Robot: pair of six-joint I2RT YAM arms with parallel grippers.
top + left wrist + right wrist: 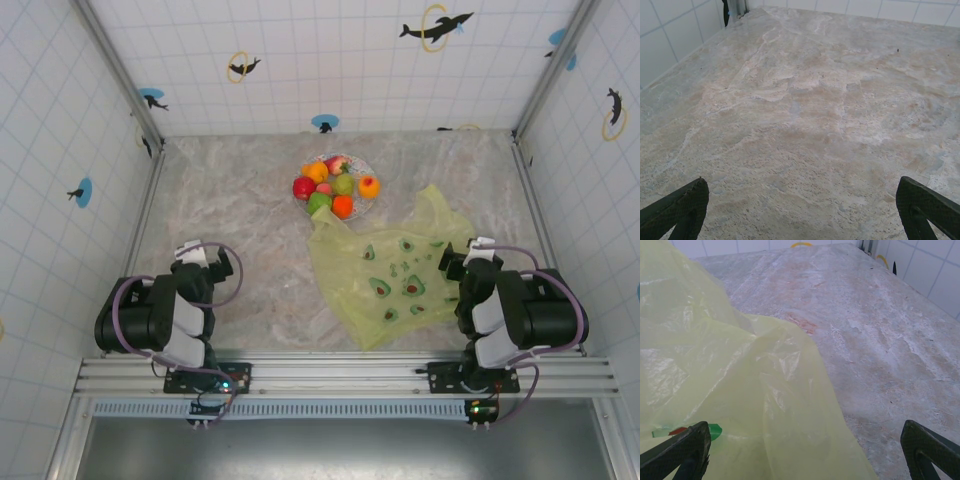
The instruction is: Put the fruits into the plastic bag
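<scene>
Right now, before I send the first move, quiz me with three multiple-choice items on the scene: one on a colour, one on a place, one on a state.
1. The plastic bag is: A blue; B yellow-green; C red.
2. The fruits lie: A inside the bag; B in a box; C on the plate.
3. The right gripper is: A open and empty; B shut on a fruit; C shut on the bag.

1 B: the top view shows translucent yellow-green film with avocado prints.
2 C: they sit piled on the white plate beyond the bag.
3 A: its jaws stand wide apart above the bag's edge, gripping nothing.
</scene>
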